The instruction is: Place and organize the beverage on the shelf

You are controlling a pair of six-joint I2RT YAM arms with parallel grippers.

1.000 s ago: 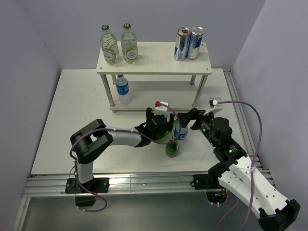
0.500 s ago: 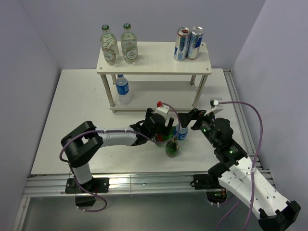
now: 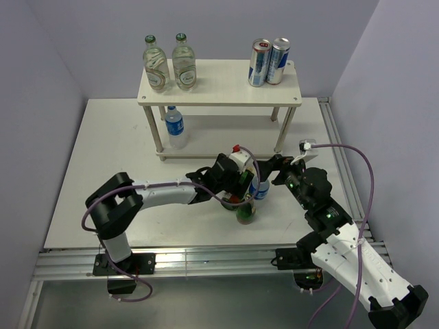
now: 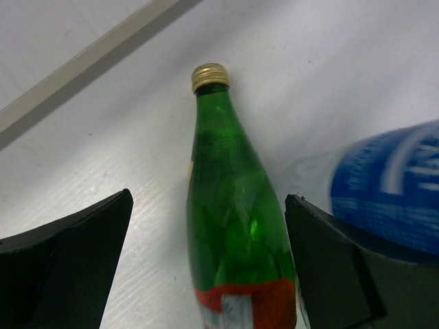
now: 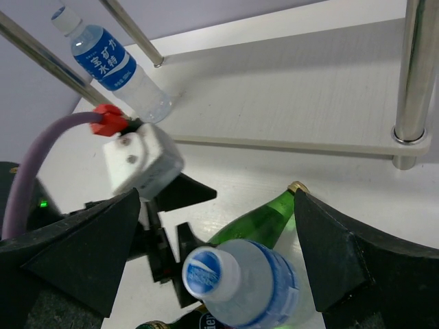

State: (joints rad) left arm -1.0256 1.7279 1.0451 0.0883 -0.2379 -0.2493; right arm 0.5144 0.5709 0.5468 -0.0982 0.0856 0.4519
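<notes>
A green glass bottle (image 4: 233, 226) with a gold cap and red label looks to lie on the table, cap toward the shelf (image 3: 219, 86). My left gripper (image 4: 207, 199) is open, one finger on each side of it without touching; in the top view (image 3: 241, 186) it covers most of that bottle. The bottle also shows in the right wrist view (image 5: 264, 219). A blue-capped water bottle (image 5: 247, 281) stands below the wide fingers of my open right gripper (image 5: 218, 199), which sits right of the bottles (image 3: 271, 168).
A second green bottle (image 3: 245, 211) stands just in front of the grippers. The shelf top holds two clear glass bottles (image 3: 169, 65) on the left and two cans (image 3: 269, 62) on the right. A water bottle (image 3: 175, 127) stands on the lower board's left end.
My left gripper has moved a little toward the front, still open at the green bottle beside the water bottle. The right arm and the bottles have not moved.
</notes>
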